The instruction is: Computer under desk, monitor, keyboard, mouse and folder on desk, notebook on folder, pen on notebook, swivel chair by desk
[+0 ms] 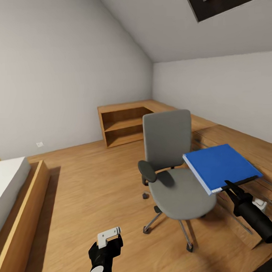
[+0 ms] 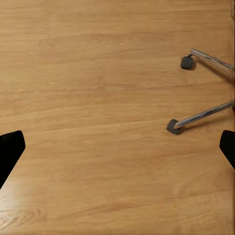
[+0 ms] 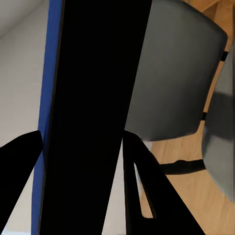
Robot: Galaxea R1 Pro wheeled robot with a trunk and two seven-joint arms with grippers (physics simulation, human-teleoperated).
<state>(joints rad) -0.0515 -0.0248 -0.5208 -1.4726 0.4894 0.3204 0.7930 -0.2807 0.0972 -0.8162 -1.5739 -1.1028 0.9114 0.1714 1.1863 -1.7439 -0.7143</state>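
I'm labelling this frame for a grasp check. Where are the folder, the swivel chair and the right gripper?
folder (image 1: pixel 222 166): head view, middle of its blue cover.
swivel chair (image 1: pixel 167 138): head view, middle of the grey backrest.
right gripper (image 1: pixel 229 186): head view, between its fingertips at the folder's near edge.

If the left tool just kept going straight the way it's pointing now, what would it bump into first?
Most likely the wooden floor. The left tool, open and holding nothing, looks straight at bare boards; the swivel chair base legs sit off to one side, probably out of its line.
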